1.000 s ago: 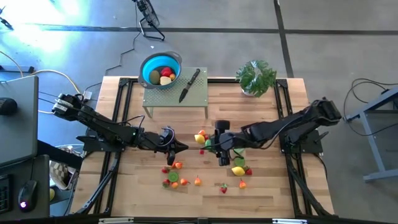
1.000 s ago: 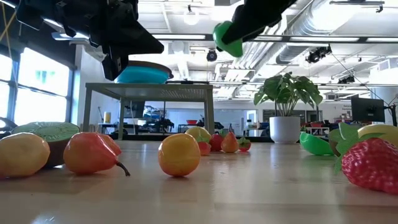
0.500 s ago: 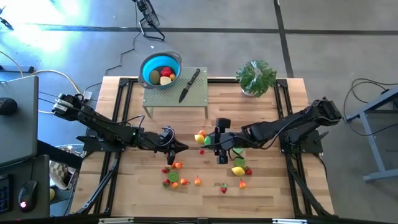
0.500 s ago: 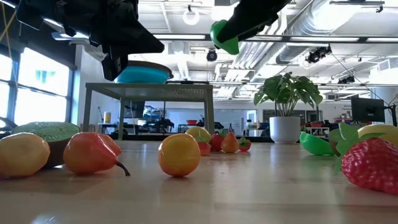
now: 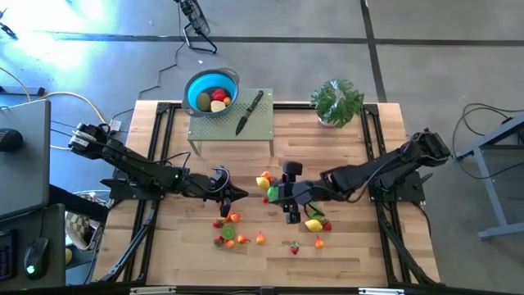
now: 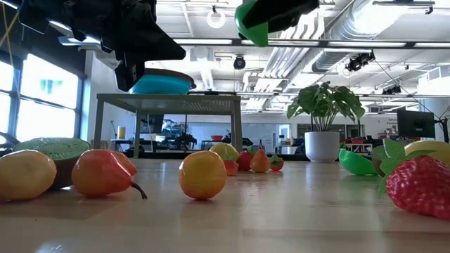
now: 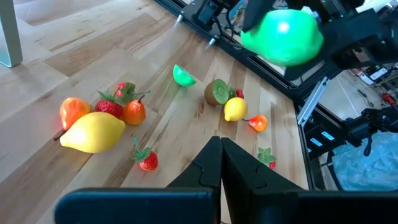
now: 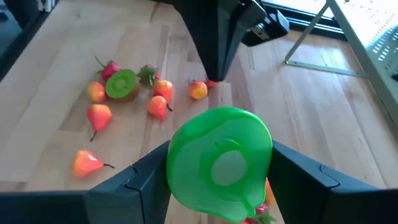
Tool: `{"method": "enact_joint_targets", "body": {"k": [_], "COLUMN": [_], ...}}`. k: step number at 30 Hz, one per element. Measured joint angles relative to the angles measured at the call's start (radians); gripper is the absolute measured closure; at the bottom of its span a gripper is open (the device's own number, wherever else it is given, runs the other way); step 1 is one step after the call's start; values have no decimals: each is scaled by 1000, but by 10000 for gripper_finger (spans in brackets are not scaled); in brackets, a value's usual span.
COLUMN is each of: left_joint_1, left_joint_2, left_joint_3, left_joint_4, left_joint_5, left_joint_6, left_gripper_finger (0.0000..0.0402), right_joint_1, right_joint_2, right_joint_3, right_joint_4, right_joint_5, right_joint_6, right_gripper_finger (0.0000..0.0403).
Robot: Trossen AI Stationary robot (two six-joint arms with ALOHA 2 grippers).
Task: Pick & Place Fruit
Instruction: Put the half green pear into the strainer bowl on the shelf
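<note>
My right gripper [image 5: 276, 194] hangs over the middle of the table, shut on a green halved fruit [image 8: 219, 163], which also shows in the left wrist view [image 7: 283, 36] and high in the low view [image 6: 253, 17]. My left gripper [image 5: 242, 194] is shut and empty. It hovers a little to the left, pointing at the right one. Loose fruit lies on the wooden top: a lemon [image 5: 313, 223], a strawberry [image 5: 327, 225], a kiwi half [image 5: 223, 240], an orange and yellow cluster [image 5: 264, 180], and small pieces [image 5: 232, 218] below the left gripper. My right gripper pinches the green half by its two opposite edges [image 8: 177, 162] between its two fingers [image 8: 146, 177]. The cut face with its core hollow faces back toward the wrist. The fingers slant down from the table's right side. The piece is lifted clear, high above the table.
A blue bowl [image 5: 189, 90] holding red and yellow fruit stands on a small raised stand [image 5: 262, 127] at the far side, beside a black-handled knife [image 5: 250, 112]. A potted plant [image 5: 336, 102] stands at the far right. Black frame rails run along both sides.
My right gripper has tipped upward a little and carried the green half higher, and its forearm has swung slightly toward the table's near edge. The grip has stayed the same.
</note>
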Motion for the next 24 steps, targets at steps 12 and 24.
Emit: {"method": "enact_joint_targets", "body": {"k": [12, 24], "left_joint_1": [0, 66], "left_joint_2": [0, 0], "left_joint_3": [0, 0], "left_joint_4": [1, 161], "left_joint_5": [-10, -114], "left_joint_6": [-22, -187], "left_gripper_finger": [402, 298], "right_joint_1": [40, 37], "right_joint_2": [0, 0], "right_joint_3": [0, 0], "right_joint_4": [57, 56], "right_joint_5": [36, 113], "right_joint_6": [-6, -35], "right_gripper_finger": [183, 184]}}
